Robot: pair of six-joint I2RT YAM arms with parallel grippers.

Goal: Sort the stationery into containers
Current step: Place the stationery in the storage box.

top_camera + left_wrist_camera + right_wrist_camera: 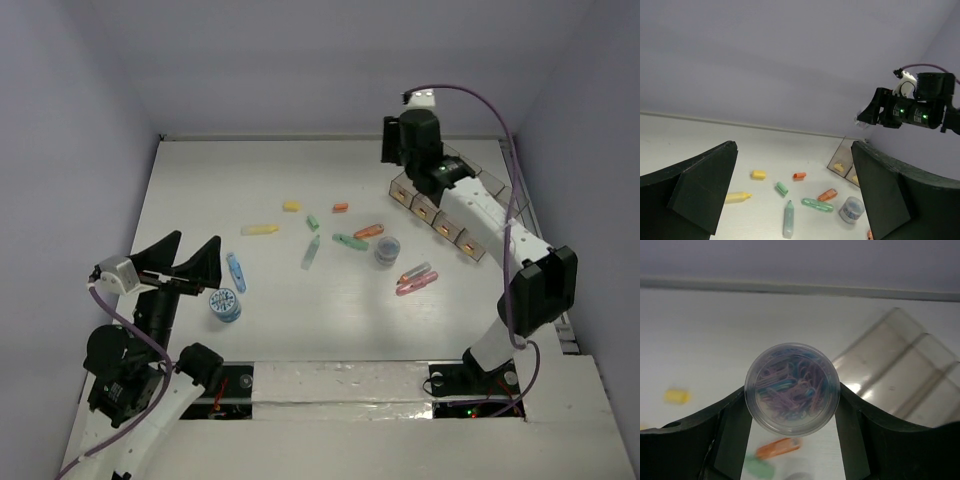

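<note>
Right up close, a round clear tub (pixel 792 388) of coloured clips is clamped between the fingers (pixel 725 425) of the right end effector (pixel 792 407), held up off the surface (pixel 200 190) just beside the bins (pixel 470 243), whose row the right arm (pixel 480 215) crosses and largely hides from above. Left end effector (pixel 185 258) hangs spread wide apart with nothing in it, a round tub of blue pieces (pixel 224 305) and a blue stick (pixel 236 272) just beside it. Across mid-surface lie loose yellow, green, orange and pink sticks (pixel 260 229) and a grey tub (pixel 387 249), while yellow pieces (pixel 839 166) show at four bins.
</note>
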